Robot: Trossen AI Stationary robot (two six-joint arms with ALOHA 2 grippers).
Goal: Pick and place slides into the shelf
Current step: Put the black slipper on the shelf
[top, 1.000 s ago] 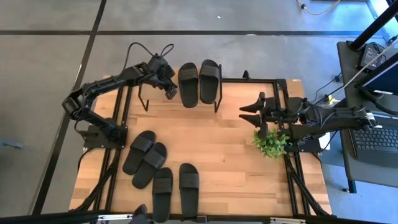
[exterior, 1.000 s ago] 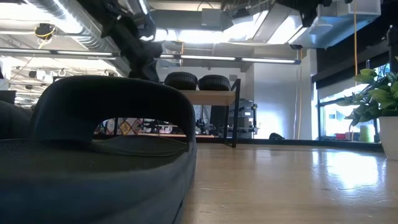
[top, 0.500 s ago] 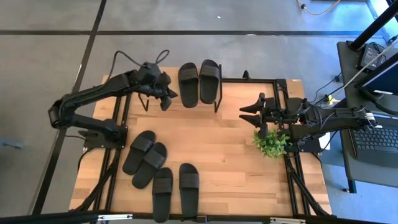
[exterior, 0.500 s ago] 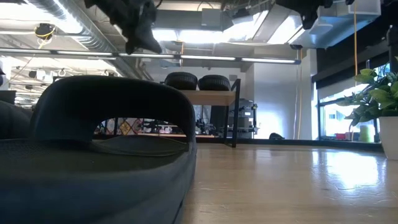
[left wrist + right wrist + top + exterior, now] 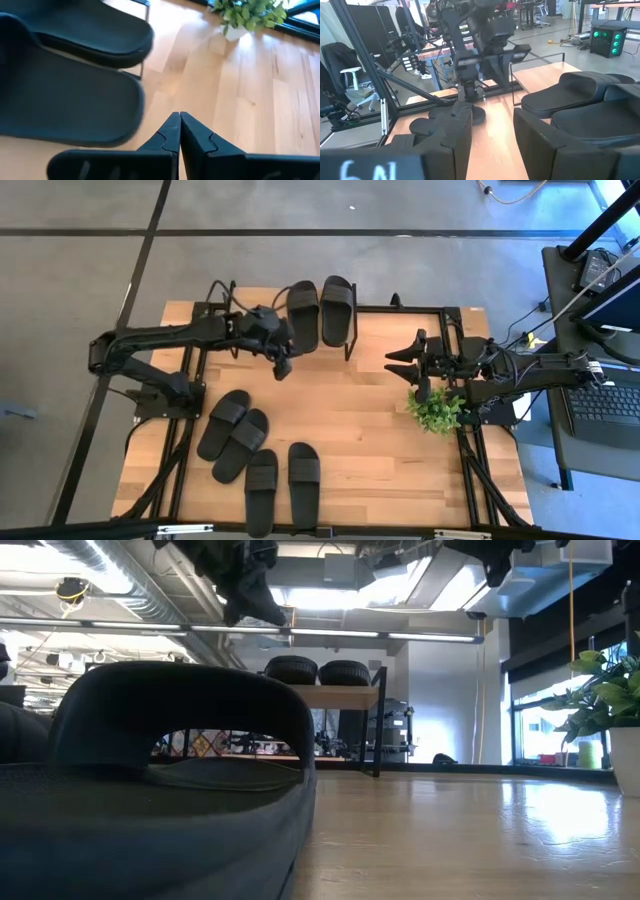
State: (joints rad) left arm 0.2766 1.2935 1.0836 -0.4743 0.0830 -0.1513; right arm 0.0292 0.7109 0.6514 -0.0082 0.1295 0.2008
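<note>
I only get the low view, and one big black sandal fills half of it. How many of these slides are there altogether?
Observer: Six. Two slides sit on top of the shelf, and four more lie on the table.
Visitor: Is the dark thing hanging at the top of my picture carrying one?
Observer: No. That is the left gripper. Its wrist view shows its fingers shut with nothing between them.
Visitor: And the other arm?
Observer: The right gripper waits open at the table's right edge, beside a small potted plant.
</note>
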